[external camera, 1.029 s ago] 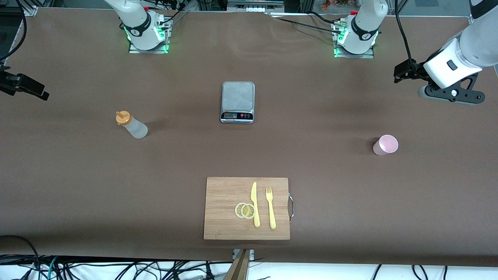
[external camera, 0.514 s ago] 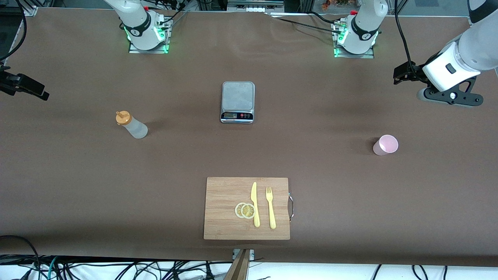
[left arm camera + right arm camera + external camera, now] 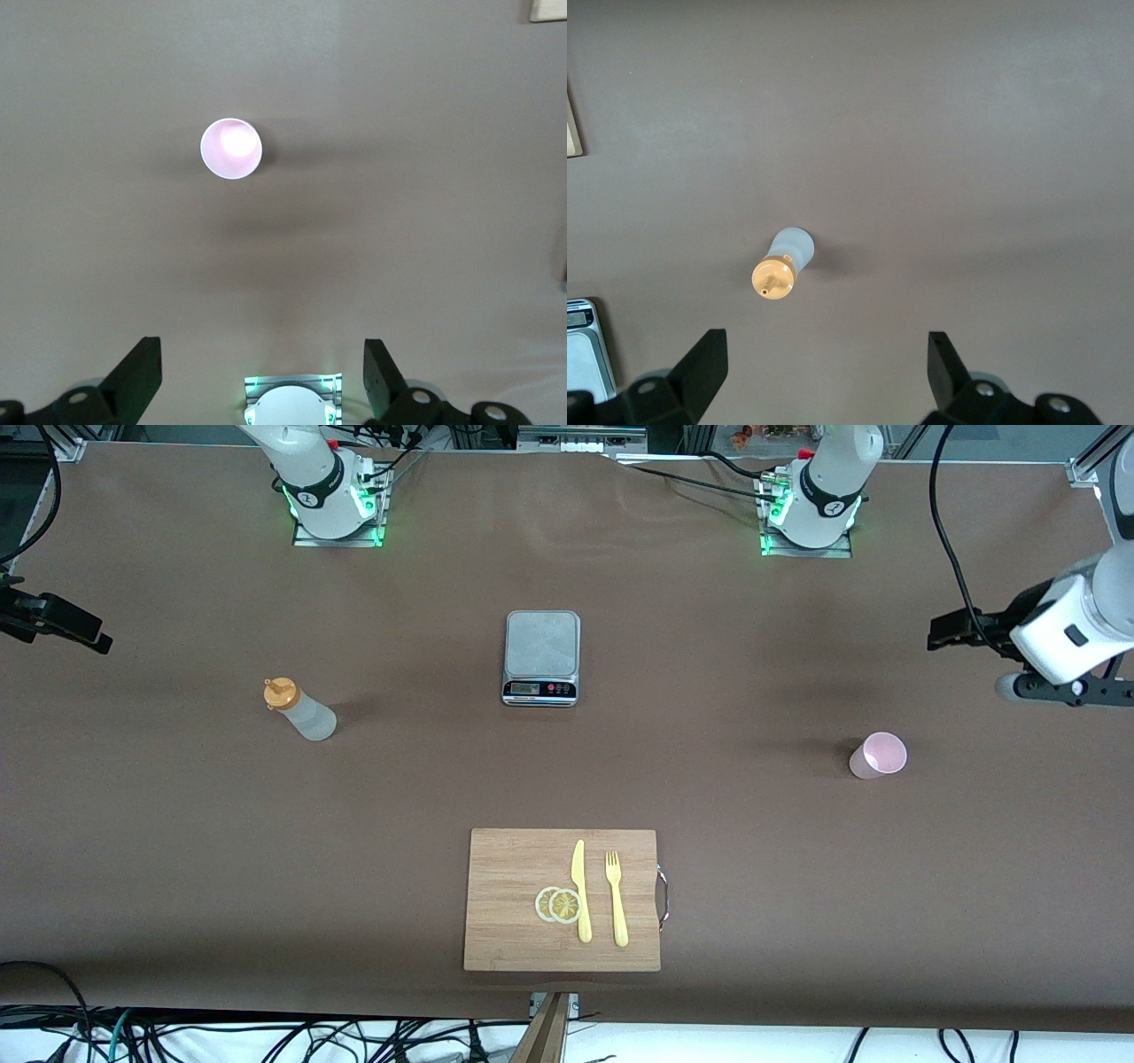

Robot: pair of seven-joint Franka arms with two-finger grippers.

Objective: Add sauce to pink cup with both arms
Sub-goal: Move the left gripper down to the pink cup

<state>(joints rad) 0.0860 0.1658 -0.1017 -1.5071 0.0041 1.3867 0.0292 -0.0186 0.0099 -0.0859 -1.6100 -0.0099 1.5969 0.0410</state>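
Observation:
The sauce bottle [image 3: 299,710], whitish with an orange cap, stands on the brown table toward the right arm's end. It also shows in the right wrist view [image 3: 782,266]. The pink cup [image 3: 878,755] stands upright toward the left arm's end and looks empty in the left wrist view [image 3: 231,149]. My left gripper [image 3: 261,379] is open and empty, high over bare table between the cup and the left base; in the front view it [image 3: 1059,689] hangs at the table's edge. My right gripper [image 3: 824,365] is open and empty, high over bare table beside the bottle.
A kitchen scale [image 3: 541,657] sits mid-table. A wooden cutting board [image 3: 505,868], nearer the front camera, holds a yellow knife [image 3: 580,890], a yellow fork [image 3: 616,899] and lemon slices [image 3: 558,904]. The arm bases [image 3: 332,500] stand along the table's back edge.
The left arm's hand has moved toward the left arm's end of the table and closer over the cup's side. The right arm, bottle and cup have not moved.

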